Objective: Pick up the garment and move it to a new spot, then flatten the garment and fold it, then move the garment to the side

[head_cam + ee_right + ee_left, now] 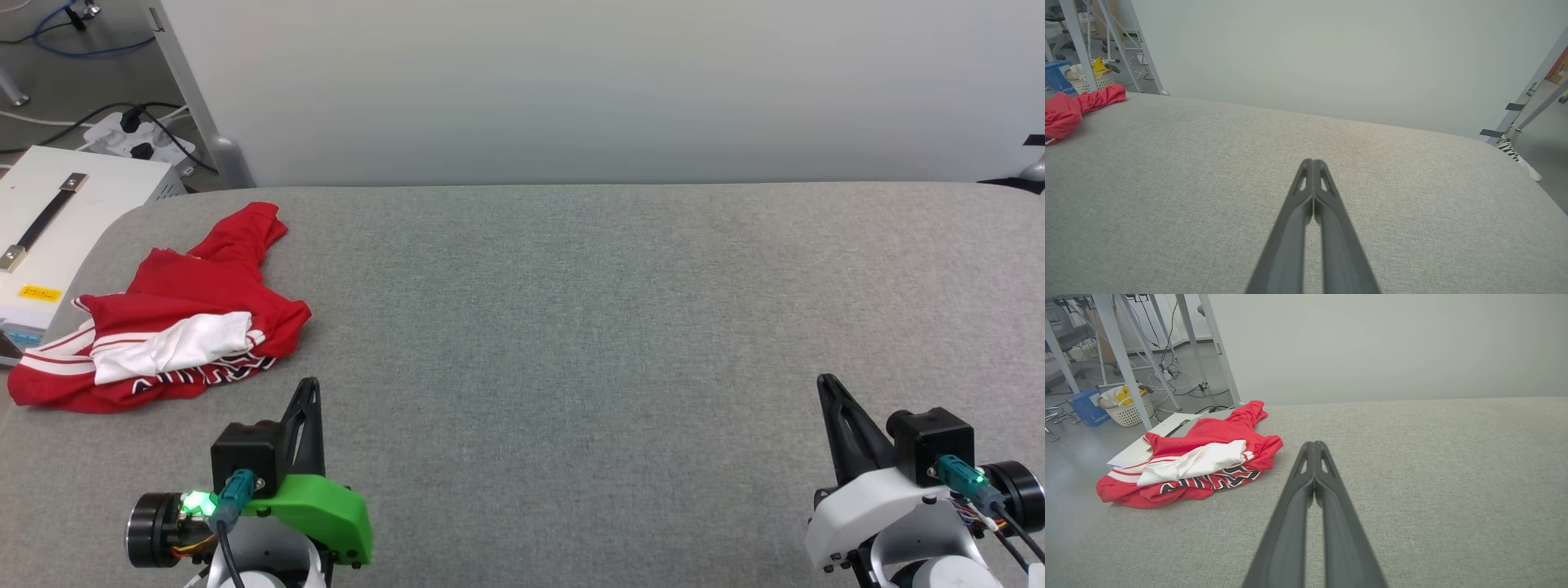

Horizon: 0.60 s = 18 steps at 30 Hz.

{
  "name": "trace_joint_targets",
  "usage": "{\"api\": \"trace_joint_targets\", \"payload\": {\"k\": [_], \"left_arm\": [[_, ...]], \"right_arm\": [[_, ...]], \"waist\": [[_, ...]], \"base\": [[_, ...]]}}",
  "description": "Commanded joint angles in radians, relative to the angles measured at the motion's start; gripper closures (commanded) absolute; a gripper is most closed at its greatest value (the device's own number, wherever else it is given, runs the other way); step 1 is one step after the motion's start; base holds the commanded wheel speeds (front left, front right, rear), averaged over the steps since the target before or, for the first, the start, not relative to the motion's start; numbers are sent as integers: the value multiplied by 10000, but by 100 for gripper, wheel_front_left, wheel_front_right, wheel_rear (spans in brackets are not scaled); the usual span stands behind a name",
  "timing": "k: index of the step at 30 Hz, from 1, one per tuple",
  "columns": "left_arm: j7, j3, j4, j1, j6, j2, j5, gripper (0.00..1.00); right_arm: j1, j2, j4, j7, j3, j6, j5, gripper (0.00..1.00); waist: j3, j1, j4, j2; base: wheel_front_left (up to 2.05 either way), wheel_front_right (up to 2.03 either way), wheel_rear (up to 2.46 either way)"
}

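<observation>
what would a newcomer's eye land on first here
A crumpled red jersey T-shirt with white sleeves and black lettering lies bunched at the far left edge of the grey fabric-covered table. Nearer the robot, the dark two-fingered left hand and right hand are both shut and empty, well apart from the shirt.

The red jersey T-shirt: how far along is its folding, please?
Done: nothing; the red, white-sleeved jersey T-shirt lies crumpled at the grey fabric surface's left edge. In hand: nothing; left gripper and right gripper are shut, empty. Left: pickup, flattening, folding, moving aside.
</observation>
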<state>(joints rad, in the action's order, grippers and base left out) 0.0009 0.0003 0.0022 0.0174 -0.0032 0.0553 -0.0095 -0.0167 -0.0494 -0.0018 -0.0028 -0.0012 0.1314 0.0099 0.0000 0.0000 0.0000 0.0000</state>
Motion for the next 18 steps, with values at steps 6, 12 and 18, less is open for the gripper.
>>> {"api": "trace_joint_targets", "payload": {"k": [6,12,18], "left_arm": [[-9,-3,-22,-174,32,-51,95,100],[-9,-3,-22,-174,32,-51,95,100],[-19,1,2,6,10,3,-11,0]], "right_arm": [[167,-8,18,28,12,-7,-99,100],[167,-8,18,28,12,-7,-99,100],[-2,2,0,-21,-12,0,30,0]], "waist": [[0,0,0,0],[0,0,0,0],[5,0,-1,0]], "base": [[0,0,0],[0,0,0],[0,0,0]]}}
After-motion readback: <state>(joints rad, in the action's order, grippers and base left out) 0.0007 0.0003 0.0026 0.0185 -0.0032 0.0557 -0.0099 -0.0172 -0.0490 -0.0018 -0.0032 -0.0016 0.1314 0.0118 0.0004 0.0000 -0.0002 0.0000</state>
